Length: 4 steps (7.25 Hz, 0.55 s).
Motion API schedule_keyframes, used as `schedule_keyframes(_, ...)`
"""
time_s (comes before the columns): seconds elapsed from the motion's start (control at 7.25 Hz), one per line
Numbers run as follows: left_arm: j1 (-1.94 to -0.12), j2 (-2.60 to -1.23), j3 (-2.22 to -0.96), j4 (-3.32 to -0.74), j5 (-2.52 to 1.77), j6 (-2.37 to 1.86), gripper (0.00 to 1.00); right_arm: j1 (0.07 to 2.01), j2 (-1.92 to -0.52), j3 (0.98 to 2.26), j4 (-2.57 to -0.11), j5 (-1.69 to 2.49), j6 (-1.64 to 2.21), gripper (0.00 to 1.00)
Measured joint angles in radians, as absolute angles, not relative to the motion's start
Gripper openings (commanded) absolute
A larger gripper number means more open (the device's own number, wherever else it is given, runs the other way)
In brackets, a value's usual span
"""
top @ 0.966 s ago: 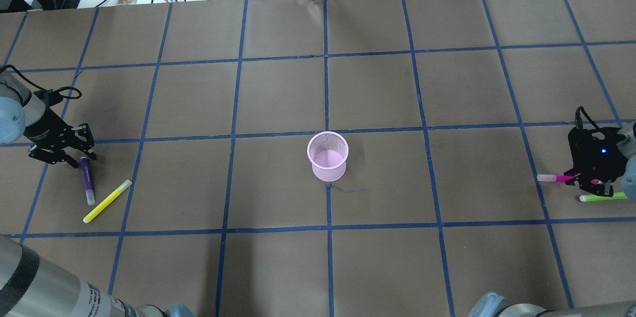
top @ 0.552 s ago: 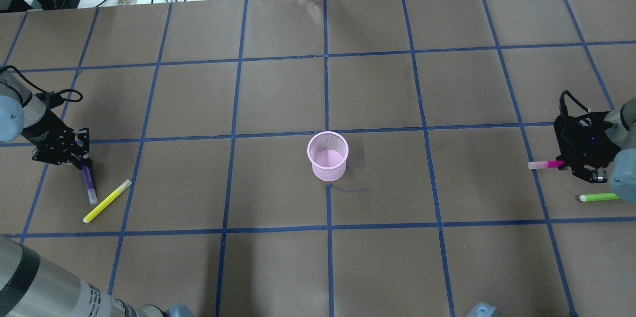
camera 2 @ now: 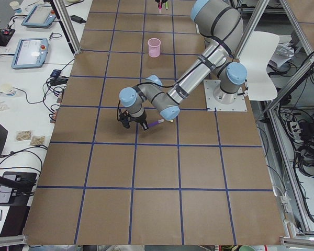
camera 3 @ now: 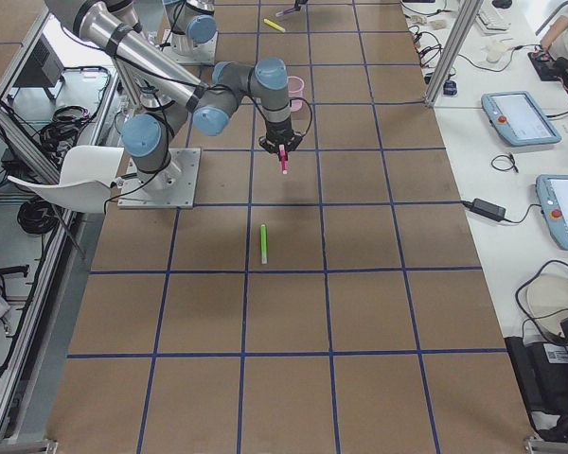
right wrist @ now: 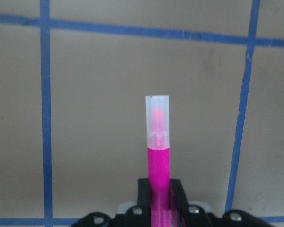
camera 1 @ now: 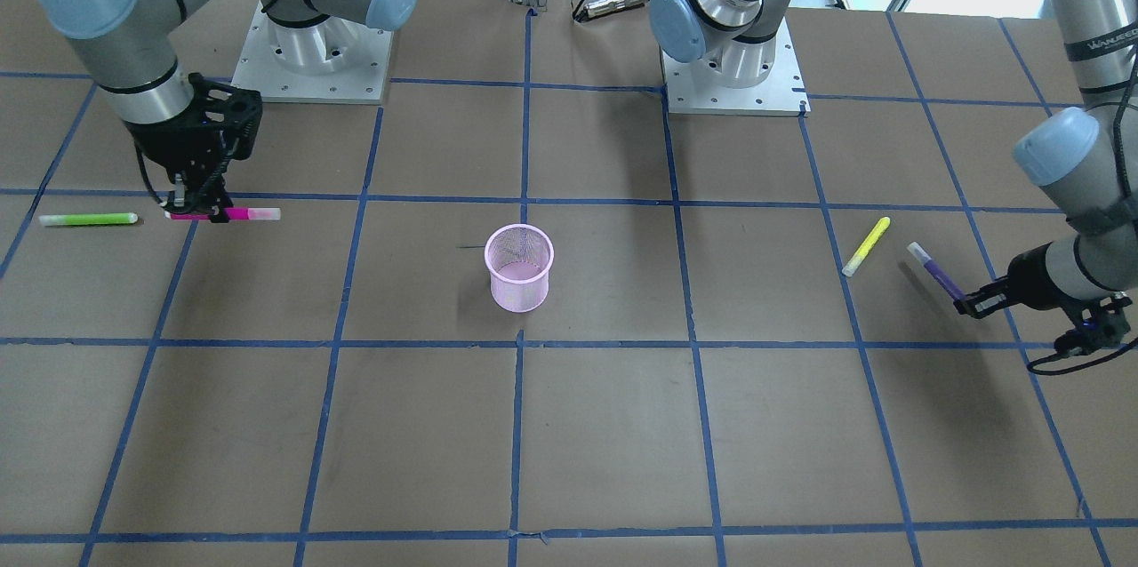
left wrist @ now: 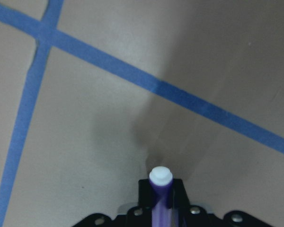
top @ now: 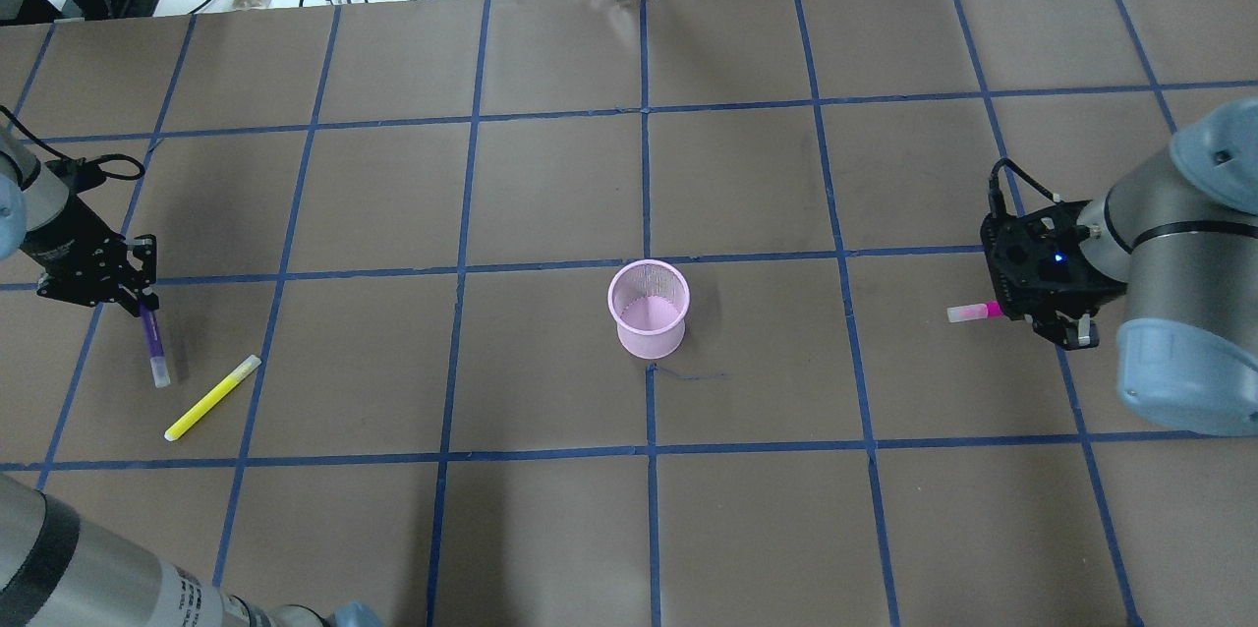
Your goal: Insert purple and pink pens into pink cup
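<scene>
The pink mesh cup (top: pixel 648 308) stands upright at the table's middle, also in the front view (camera 1: pixel 519 268). My left gripper (top: pixel 136 305) is shut on the purple pen (top: pixel 152 344), held slanted above the table at the far left; the left wrist view shows the pen's white tip (left wrist: pixel 160 176) sticking out between the jaws. My right gripper (top: pixel 1014 312) is shut on the pink pen (top: pixel 972 313), held level above the table right of the cup, its clear cap (right wrist: pixel 157 118) pointing toward the cup. Both pens also show in the front view: purple (camera 1: pixel 935 272), pink (camera 1: pixel 240 214).
A yellow highlighter (top: pixel 213 397) lies on the table just right of the purple pen. A green highlighter (camera 1: pixel 87 219) lies near the right arm's side; in the overhead view the right arm hides it. Blue tape lines grid the brown table.
My right gripper has lifted the pink pen and carried it left toward the cup. My left gripper has closed on the purple pen and raised it off the table, shifting slightly left.
</scene>
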<state>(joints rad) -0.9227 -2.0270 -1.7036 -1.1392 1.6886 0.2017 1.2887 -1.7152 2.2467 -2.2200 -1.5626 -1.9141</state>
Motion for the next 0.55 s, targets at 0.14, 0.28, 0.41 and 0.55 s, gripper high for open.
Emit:
schedule_keyframes(0.14,-0.927,-2.011,-1.661,-1.151,1.715,0.211,0.0,1.39,-1.717,2.237,-2.221,-1.582,-1.812,0.0)
schedule_keyframes(0.28,-0.933,-1.993,-1.634,-1.168,1.728,0.22,0.0,1.48,-1.708,2.217,-2.221,-1.602,-1.717,0.01)
schedule_keyframes(0.41,-0.936,-1.977,-1.624,-1.187,1.729,0.226,0.0,1.557,-1.687,2.186,-2.211,-1.612,-1.619,0.01)
schedule_keyframes(0.55,-0.937,-1.967,-1.622,-1.2,1.729,0.23,0.0,1.63,-1.659,2.144,-2.185,-1.626,-1.514,0.01)
